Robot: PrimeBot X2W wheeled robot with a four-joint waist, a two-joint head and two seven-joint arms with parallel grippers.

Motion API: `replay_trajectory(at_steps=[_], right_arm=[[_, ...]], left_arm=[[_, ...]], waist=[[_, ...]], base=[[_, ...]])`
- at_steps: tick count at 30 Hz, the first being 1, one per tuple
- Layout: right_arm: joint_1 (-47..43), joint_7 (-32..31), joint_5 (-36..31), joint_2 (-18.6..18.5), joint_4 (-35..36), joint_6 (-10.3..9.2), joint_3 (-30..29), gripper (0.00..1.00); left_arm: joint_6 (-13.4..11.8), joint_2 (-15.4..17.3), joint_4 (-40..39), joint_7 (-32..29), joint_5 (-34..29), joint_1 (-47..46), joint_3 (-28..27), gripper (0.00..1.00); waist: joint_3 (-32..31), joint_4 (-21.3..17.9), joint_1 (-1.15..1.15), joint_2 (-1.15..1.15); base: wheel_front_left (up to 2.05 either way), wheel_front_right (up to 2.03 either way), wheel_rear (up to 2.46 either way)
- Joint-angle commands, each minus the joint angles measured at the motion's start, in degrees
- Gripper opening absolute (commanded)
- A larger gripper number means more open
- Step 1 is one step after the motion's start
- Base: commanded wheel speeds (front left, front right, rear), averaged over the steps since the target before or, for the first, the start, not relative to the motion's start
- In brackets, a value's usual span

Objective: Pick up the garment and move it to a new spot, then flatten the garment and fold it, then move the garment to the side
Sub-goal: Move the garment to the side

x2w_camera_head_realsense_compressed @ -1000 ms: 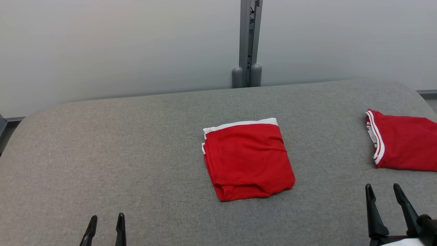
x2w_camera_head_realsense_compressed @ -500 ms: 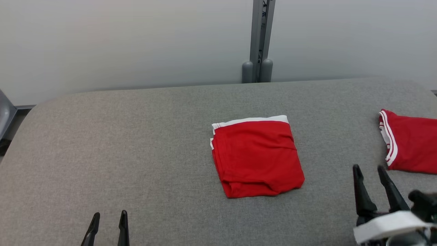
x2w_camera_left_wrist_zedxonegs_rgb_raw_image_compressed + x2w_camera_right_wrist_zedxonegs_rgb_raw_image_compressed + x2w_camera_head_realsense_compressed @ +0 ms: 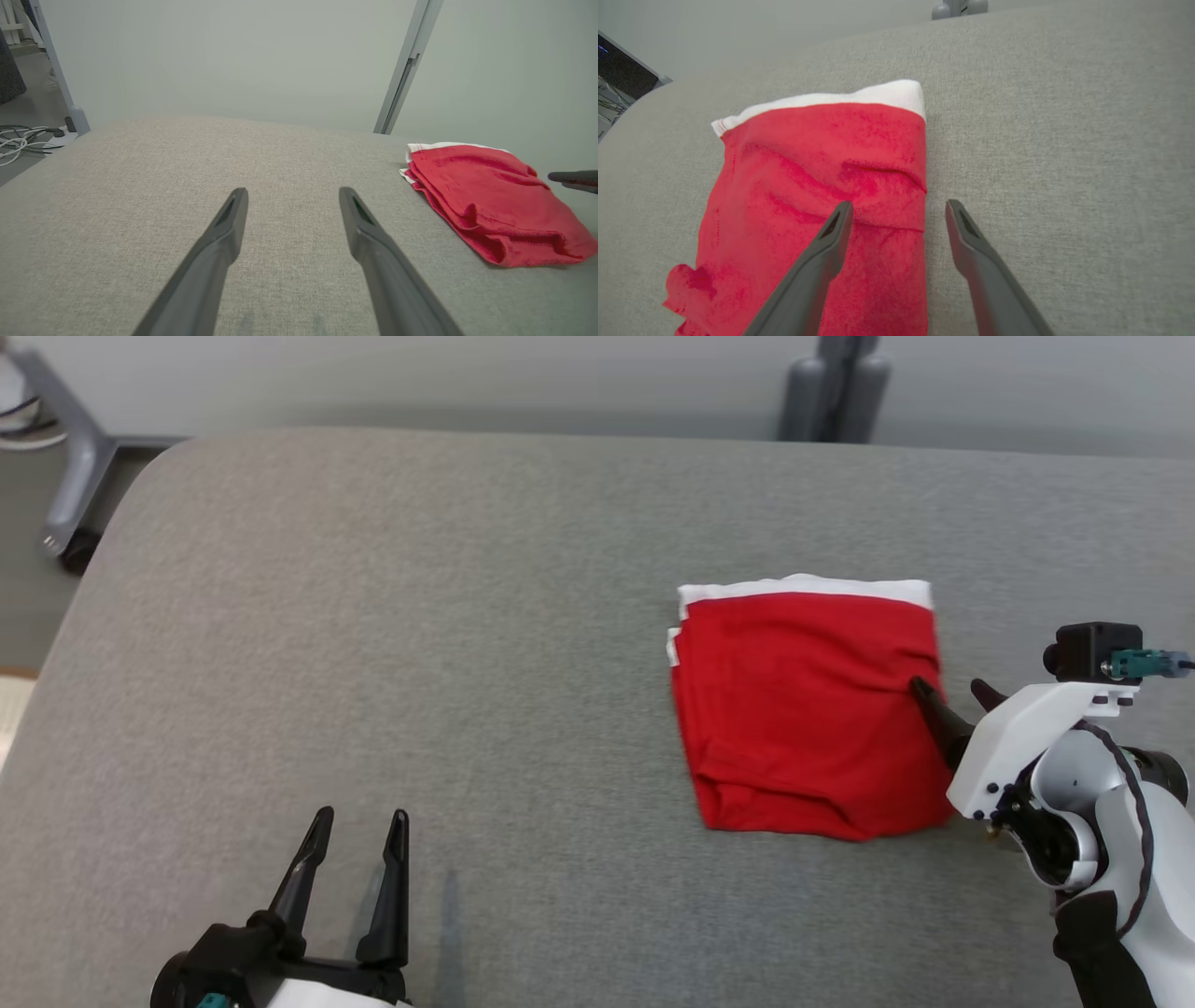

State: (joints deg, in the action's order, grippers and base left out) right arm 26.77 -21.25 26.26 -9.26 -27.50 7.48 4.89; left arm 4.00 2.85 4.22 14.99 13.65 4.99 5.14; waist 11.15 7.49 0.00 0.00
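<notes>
Here, in the head view, the folded red garment (image 3: 803, 709) lies flat on the grey padded surface (image 3: 420, 644), right of its middle, with a white band (image 3: 812, 586) along its far edge. The right gripper (image 3: 948, 685) sits at the garment's right edge with its 2 dark fingers spread apart. 1 fingertip is over the red cloth and the other is just off it, and nothing is held between them. Whether the tips touch the fabric cannot be told. The left gripper (image 3: 362, 814) is at the near left, well apart from the garment, with its fingers parted and empty above bare surface. A grey post (image 3: 836, 387) stands behind the far edge, and the leg of a wheeled stand (image 3: 70, 476) shows at the far left.

In the left wrist view, the left gripper (image 3: 293, 191) has its 2 fingers wide apart over the bare fabric surface, gripping nothing. The garment (image 3: 490, 200) lies to the right, its layers stacked at the near edge. A dark fingertip of the right gripper (image 3: 572, 177) reaches in beside it from the right. Loose cables (image 3: 23, 140) lie on the floor at the far left.

In the right wrist view, the right gripper (image 3: 899, 204) straddles the garment's (image 3: 817, 186) right edge. The left finger is above the red cloth and the right finger is above the grey surface (image 3: 1064, 140). The jaws stand wide and hold nothing.
</notes>
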Motion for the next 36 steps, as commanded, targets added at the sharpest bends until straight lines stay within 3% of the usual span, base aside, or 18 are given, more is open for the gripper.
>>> replay_trajectory(at_steps=[1,9,10,11,15,19,27,32,36], right_arm=[[0.9,-0.5,-0.7,-0.1,-1.6,0.03,-0.2,1.0],[3.6,0.2,-2.3,1.3,-12.0,0.01,-3.3,1.0],[4.0,0.7,-1.9,1.6,-12.5,0.02,-3.2,0.39],[4.3,1.1,-1.4,1.8,-12.7,0.02,-2.8,0.0],[5.8,3.7,2.1,1.7,-11.0,0.01,-2.1,0.0],[7.2,4.8,4.7,0.1,-6.5,0.01,0.2,0.0],[11.3,-0.2,7.3,-7.3,5.1,0.03,0.7,0.0],[14.5,-5.8,5.9,-11.7,8.6,0.03,-3.5,0.0],[15.9,-10.8,4.1,-14.3,10.1,0.02,-8.1,0.0]], left_arm=[[0.0,0.1,0.0,0.3,0.2,-1.4,0.0,1.0],[-0.3,0.1,-0.2,0.3,0.7,-1.8,0.0,1.0],[-0.3,0.1,-0.3,0.3,0.7,-2.0,0.0,1.0],[-0.3,0.1,-0.5,0.3,0.5,-2.2,0.0,1.0],[-0.3,0.1,-1.6,0.3,0.2,-2.5,-0.7,1.0],[0.3,0.2,-2.6,0.3,-0.7,-2.6,-1.7,1.0],[1.9,1.6,-4.2,0.3,-2.8,-6.0,-1.9,1.0],[2.4,2.9,-3.9,0.3,-3.3,-7.7,-1.2,1.0],[2.8,3.4,-3.5,0.3,-3.4,-8.4,-0.7,1.0]], waist=[[2.8,3.4,0.0,0.0],[4.2,5.1,0.0,0.0],[4.4,4.8,0.0,0.0],[4.5,4.5,0.0,0.0],[5.6,1.5,0.0,0.0],[7.0,-4.4,0.0,0.0],[11.3,-15.5,0.0,0.0],[13.7,-18.0,0.0,0.0],[15.3,-17.8,0.0,0.0]], base=[[0.0,0.0,0.0],[0.0,0.0,0.0],[0.0,0.0,0.0],[0.0,0.0,0.0],[0.0,0.0,0.0],[0.0,0.0,0.0],[0.0,0.0,0.0],[0.0,0.0,0.0],[0.0,0.0,0.0]])
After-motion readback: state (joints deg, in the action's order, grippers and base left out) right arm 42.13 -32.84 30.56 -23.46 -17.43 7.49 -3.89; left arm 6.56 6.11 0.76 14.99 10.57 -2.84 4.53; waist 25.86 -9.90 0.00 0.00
